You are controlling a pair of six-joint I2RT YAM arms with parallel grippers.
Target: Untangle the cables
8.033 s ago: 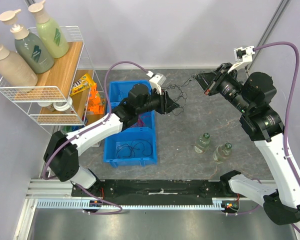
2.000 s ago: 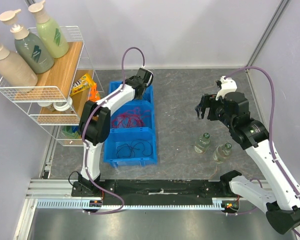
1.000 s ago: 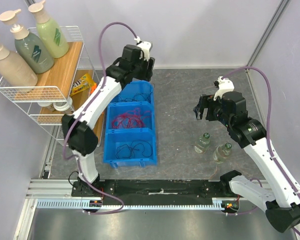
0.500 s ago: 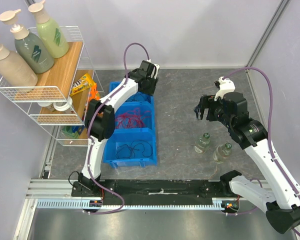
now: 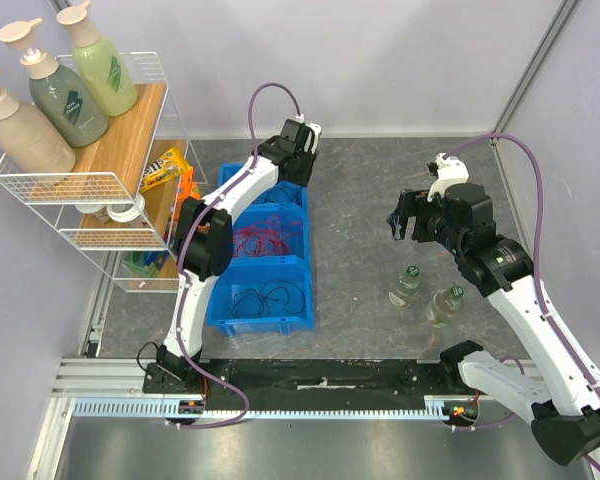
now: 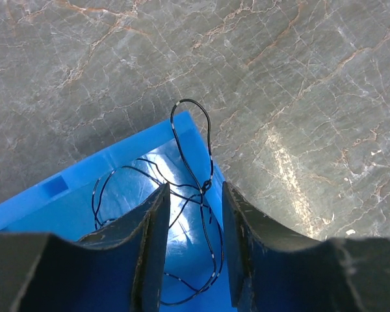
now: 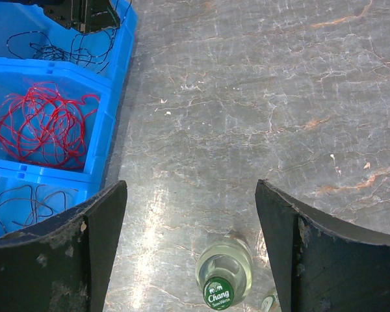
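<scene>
Thin black cables (image 6: 206, 186) loop over the glossy blue plastic bin (image 6: 58, 186).

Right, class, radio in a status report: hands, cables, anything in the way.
Left hand open, straddling black cable in far compartment of bin. Right hand open, empty. Red cables in middle compartment. Its loop overhangs bin rim.

Red cables (image 5: 263, 234): tangle, middle compartment of blue bin (image 5: 260, 322). Near black cables (image 5: 268, 297): loose curls, near compartment. Far black cables (image 6: 205, 187): far compartment, one loop over the rim.

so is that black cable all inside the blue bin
Partly out: one loop of the black cable pokes over the blue bin rim, rest inside.
</scene>
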